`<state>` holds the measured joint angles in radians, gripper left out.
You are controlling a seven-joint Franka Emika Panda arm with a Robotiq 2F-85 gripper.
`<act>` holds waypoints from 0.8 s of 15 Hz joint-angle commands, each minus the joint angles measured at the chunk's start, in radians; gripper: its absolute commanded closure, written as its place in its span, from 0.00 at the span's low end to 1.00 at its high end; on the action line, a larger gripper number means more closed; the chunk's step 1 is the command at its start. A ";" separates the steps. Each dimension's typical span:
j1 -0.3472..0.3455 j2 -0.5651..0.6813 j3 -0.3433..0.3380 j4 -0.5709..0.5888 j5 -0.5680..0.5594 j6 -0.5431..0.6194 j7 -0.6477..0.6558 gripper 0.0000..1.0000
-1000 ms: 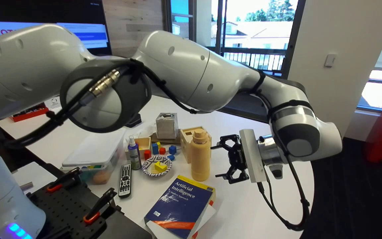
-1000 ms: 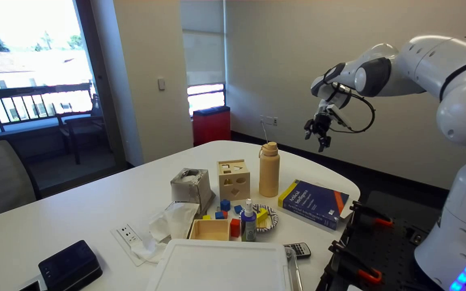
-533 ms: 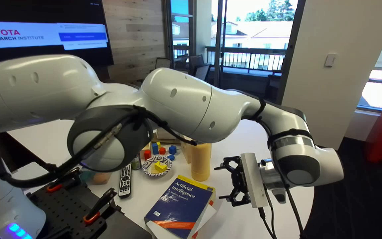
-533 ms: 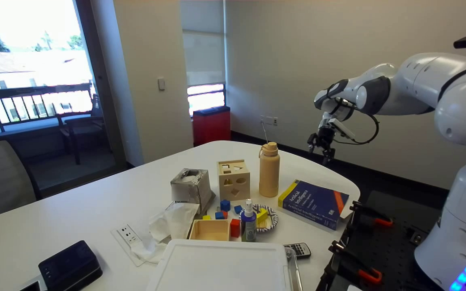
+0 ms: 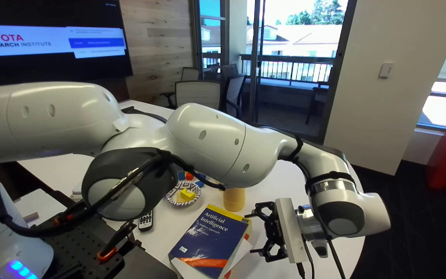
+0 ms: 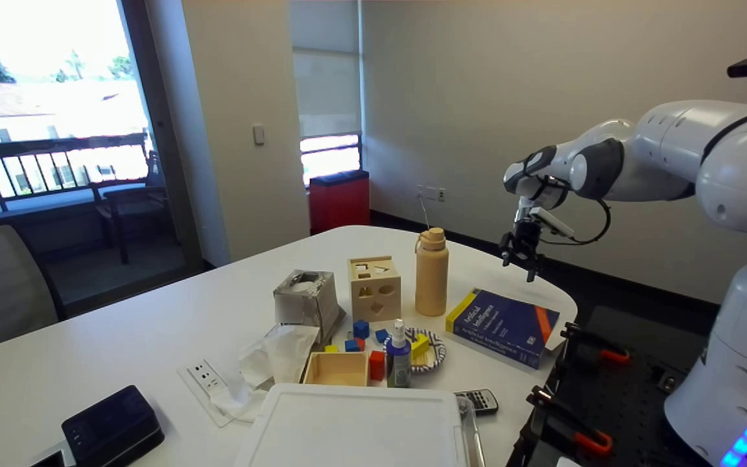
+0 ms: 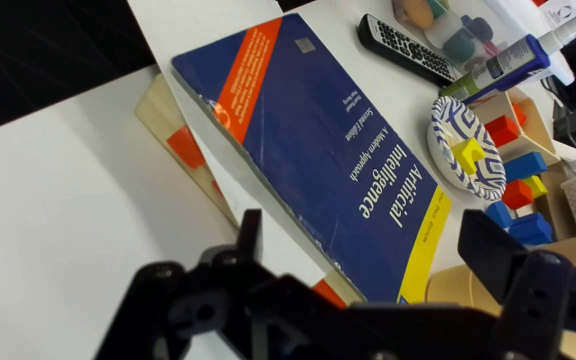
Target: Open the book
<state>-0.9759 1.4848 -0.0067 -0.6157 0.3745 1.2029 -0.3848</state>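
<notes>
The book [image 5: 209, 240] lies closed on the white table, dark blue cover up, with a yellow strip at one end and an orange-red strip at the other. It also shows in the other views [image 6: 503, 324] [image 7: 328, 135]. A white sheet [image 7: 288, 240] sticks out from under the cover along the page edge. My gripper [image 5: 250, 233] is open and empty, above the table beside the book's page-edge side. It also shows in an exterior view [image 6: 517, 271]. In the wrist view, the fingertips stand wide apart [image 7: 361, 217], with the book beyond them.
A tan bottle [image 6: 432, 279] stands near the book's yellow end. A patterned bowl [image 5: 172, 190], a remote [image 7: 403, 50], a spray bottle [image 6: 399, 366], a wooden shape box [image 6: 375, 305] and a tissue box [image 6: 305, 301] stand around. Orange-handled clamps [image 6: 594, 444] line the robot's mount.
My arm and gripper have come down toward the table, beside the book. In the last half second the gripper also shifted slightly toward the book. The book has not moved.
</notes>
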 commanded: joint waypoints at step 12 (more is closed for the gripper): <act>0.045 0.009 0.023 -0.128 -0.086 0.094 0.014 0.00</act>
<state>-0.9482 1.4936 0.0072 -0.7121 0.3143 1.2688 -0.3848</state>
